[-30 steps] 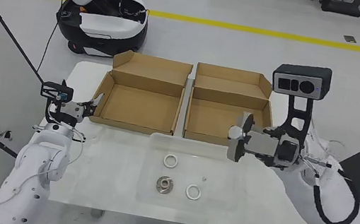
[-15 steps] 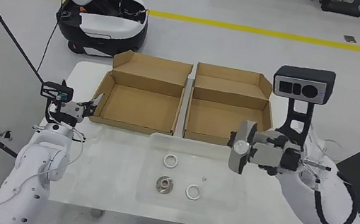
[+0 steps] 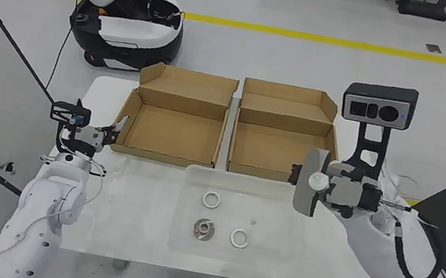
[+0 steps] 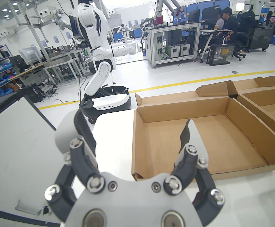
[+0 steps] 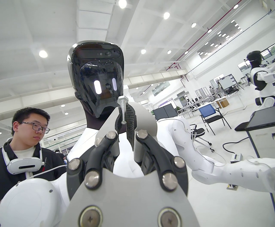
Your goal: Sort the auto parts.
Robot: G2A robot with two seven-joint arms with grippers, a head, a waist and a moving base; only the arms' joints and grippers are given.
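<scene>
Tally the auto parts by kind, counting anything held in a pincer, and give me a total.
White rings: 2
Round metal part: 1
Small pale piece, too small to identify: 1
Bolt, gripped in the right pincer: 1
Total: 5

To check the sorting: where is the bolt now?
The bolt is clamped in the right tool (right wrist view), raised at the right end of the clear tray, near the right cardboard box.
</scene>
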